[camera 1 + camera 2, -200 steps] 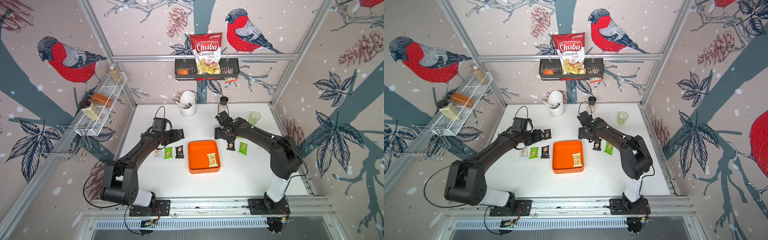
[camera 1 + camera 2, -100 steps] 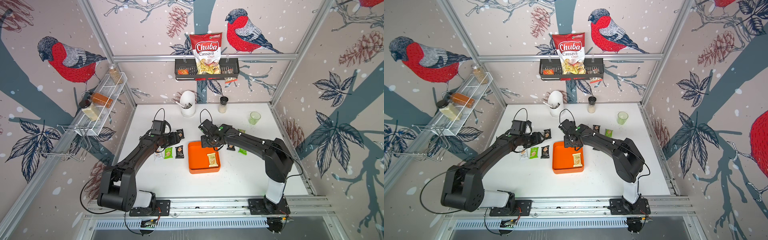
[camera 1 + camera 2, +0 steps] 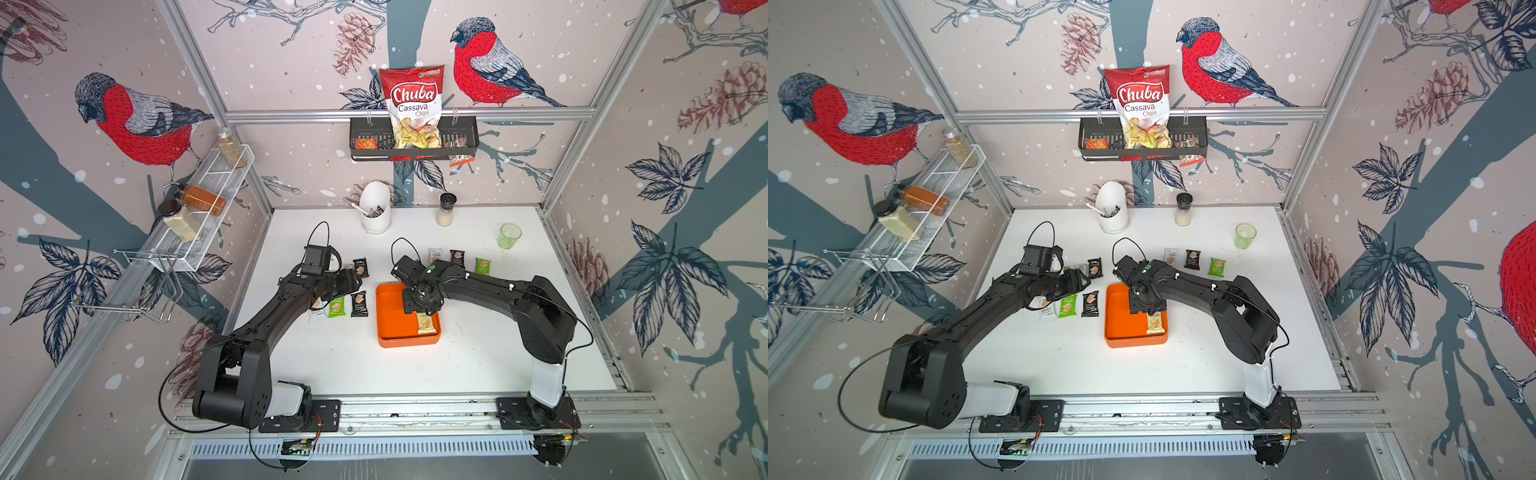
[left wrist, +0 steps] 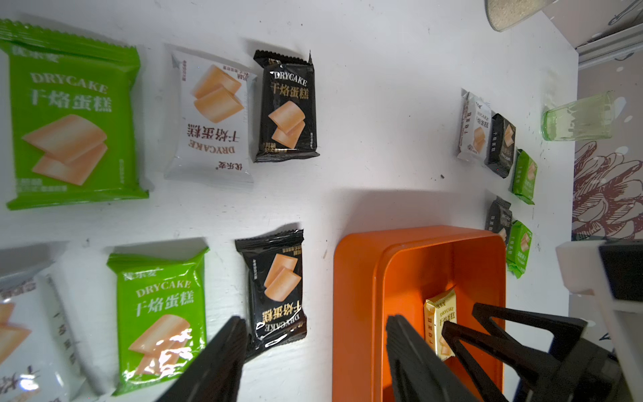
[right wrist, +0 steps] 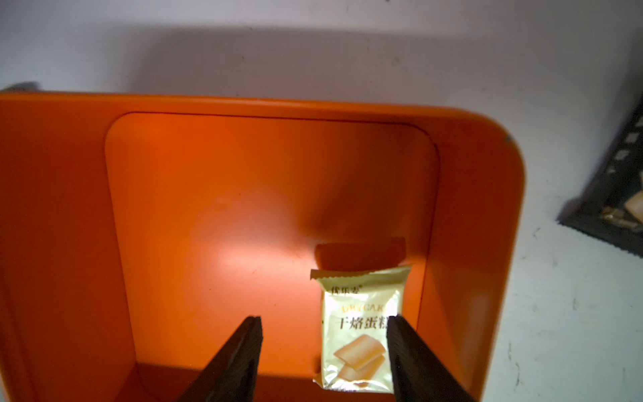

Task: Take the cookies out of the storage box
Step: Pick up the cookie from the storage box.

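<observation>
A cream cookie packet (image 5: 362,313) lies flat, face up, inside the shallow orange storage box (image 5: 278,104), just beneath the right gripper (image 5: 325,318). The other cookie packets (image 4: 285,104) lie outside it.

Bright even light is washing the white tabletop (image 3: 415,374), frame edges are bowing, glare is pooling inside the shallow orange plastic tray (image 5: 243,215), and a black sealed packet (image 5: 619,195) is blurring near it.

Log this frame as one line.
phase: pre-grasp | right hand: open, over cream packet | storage box: one packet inside | left hand: open, empty, outside box
</observation>
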`<control>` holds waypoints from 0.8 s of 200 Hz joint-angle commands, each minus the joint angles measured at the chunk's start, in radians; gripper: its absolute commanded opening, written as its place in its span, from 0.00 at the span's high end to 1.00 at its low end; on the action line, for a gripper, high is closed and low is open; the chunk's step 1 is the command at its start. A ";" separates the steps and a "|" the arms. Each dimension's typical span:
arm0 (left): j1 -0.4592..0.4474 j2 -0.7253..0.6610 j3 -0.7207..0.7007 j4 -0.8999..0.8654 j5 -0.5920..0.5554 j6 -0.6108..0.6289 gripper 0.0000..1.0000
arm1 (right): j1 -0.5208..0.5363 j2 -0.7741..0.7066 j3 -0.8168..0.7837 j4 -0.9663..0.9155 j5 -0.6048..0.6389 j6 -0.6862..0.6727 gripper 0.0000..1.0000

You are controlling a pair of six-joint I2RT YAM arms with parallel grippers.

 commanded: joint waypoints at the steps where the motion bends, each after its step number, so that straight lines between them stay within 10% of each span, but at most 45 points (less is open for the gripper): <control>1: -0.001 -0.005 0.007 0.004 0.004 0.020 0.32 | 0.001 -0.001 -0.027 -0.019 -0.020 0.025 0.37; 160: 0.008 -0.002 0.022 -0.013 -0.011 0.041 0.32 | -0.008 0.061 0.088 0.022 -0.069 -0.011 0.37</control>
